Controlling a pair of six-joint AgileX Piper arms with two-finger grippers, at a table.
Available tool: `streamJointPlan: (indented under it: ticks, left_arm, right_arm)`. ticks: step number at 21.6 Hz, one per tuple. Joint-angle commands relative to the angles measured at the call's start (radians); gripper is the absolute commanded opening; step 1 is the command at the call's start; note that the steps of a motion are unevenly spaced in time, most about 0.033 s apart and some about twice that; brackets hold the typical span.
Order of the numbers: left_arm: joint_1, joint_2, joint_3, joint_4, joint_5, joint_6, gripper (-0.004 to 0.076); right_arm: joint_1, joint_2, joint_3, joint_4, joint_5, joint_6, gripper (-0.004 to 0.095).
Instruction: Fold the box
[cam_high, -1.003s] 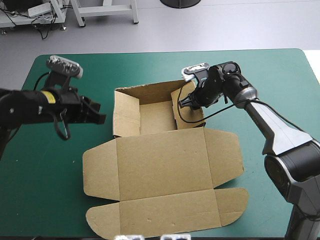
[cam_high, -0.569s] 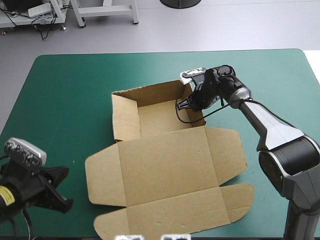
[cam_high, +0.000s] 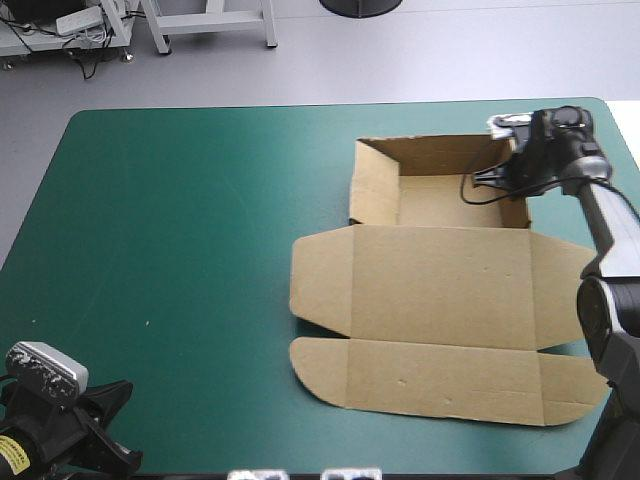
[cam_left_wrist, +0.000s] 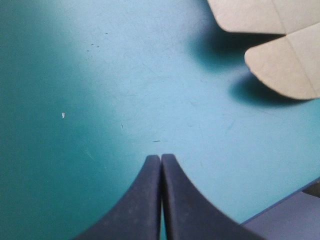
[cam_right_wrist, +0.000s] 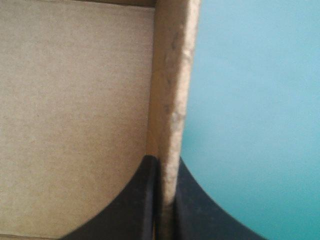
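Lying on the right half of the teal-green cover (cam_high: 180, 230), the box (cam_high: 440, 290) is reaching from near the far right corner down toward the near edge. Its far portion is standing as an open tray (cam_high: 450, 200): left, far and right walls are raised, and the tray's own bare brown floor is showing inside, along with the right gripper's finger and black cable. The lid (cam_high: 440, 285) is lying flat on the near side of the tray, with a rounded side flap at each end. A long front strip is lying flat beyond the lid's crease, nearest the robot, its ends also rounded.

The right gripper (cam_high: 510, 176) is sitting at the tray's right wall. The right wrist view is showing what the high view is not: the black fingers (cam_right_wrist: 145, 200) are pinching that wall edge-on, one inside the tray against the brown board and one outside over the cover.

The left gripper (cam_high: 105, 450) is hanging over bare cover at the near left corner, well apart from the box. In the left wrist view its fingers are pressed together into one point, with two rounded flap corners (cam_left_wrist: 287, 65) ahead of them, lifted enough to be casting shadows. A pale speck (cam_left_wrist: 63, 116) is sitting on the cover beside the fingers.
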Motion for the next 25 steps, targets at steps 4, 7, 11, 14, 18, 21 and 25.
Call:
streamJointPlan:
  ticks: [4, 7, 11, 14, 18, 21, 25]
  left_arm:
    - [-0.005, 0.012, -0.021, 0.024, -0.025, -0.01, -0.001]
    - [-0.005, 0.012, -0.021, 0.024, -0.006, -0.01, -0.001]
    - [-0.005, 0.012, -0.021, 0.024, -0.01, -0.039, -0.001]
    - [-0.005, 0.012, -0.021, 0.024, 0.013, -0.059, -0.001]
    - [-0.005, 0.012, -0.021, 0.024, 0.044, -0.059, -0.001]
    - [-0.005, 0.012, -0.021, 0.024, 0.033, -0.057, -0.001]
    - [-0.005, 0.012, -0.021, 0.022, 0.033, -0.027, -0.001]
  right_arm:
    - [-0.279, -0.073, -0.024, -0.087, 0.04, -0.062, -0.0013]
    - [-0.472, -0.073, -0.024, -0.024, 0.042, -0.133, -0.0013]
    - [-0.51, -0.073, -0.024, -0.081, 0.042, -0.246, 0.0035]
    - [-0.51, -0.061, -0.024, -0.084, 0.0, -0.25, 0.0306]
    - [-0.51, -0.055, -0.024, -0.07, -0.005, -0.249, 0.0504]
    - [-0.51, -0.066, -0.039, -0.048, 0.046, -0.243, 0.0494]
    - [-0.51, -0.14, -0.065, 0.036, 0.127, -0.155, 0.0487]
